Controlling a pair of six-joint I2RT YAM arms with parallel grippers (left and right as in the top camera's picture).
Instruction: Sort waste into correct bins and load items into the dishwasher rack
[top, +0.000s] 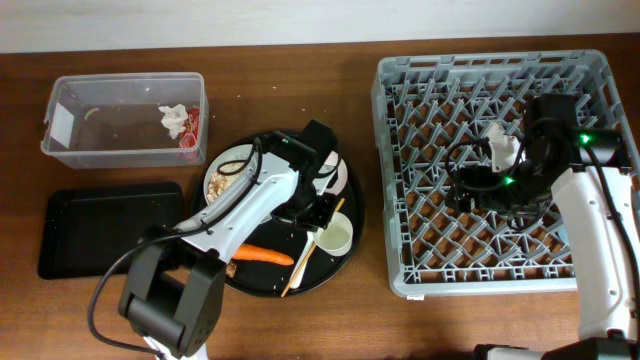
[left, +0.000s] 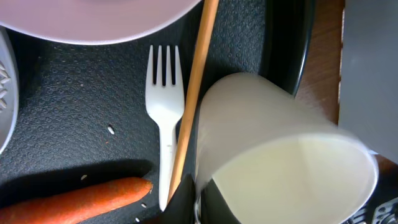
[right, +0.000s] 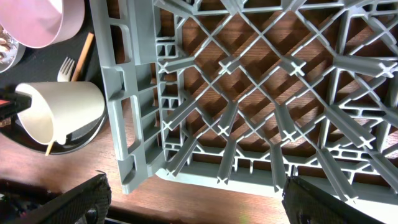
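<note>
Tissue (top: 175, 118) and wrapper (top: 190, 137) lie in the tub (top: 120, 80); the right tool (right: 202, 202) hangs released over the rack (top: 480, 285). The left tool (top: 322, 215) grips the pale cup (left: 280, 143) at the round tray (top: 260, 285), where rice (top: 230, 178), carrot (top: 265, 255), plate (top: 211, 192), bowl (left: 93, 18), fork (left: 165, 124) and stick (top: 310, 250) wait.

Pale cup (left: 280, 149) fills the lower right, tilted with its mouth toward the bottom right corner. Just left of it, a thin wooden stick (left: 196, 81) runs diagonally beside a white fork (left: 165, 106). There's a carrot (left: 81, 199) bottom left on the textured black tray (left: 74, 112).
</note>
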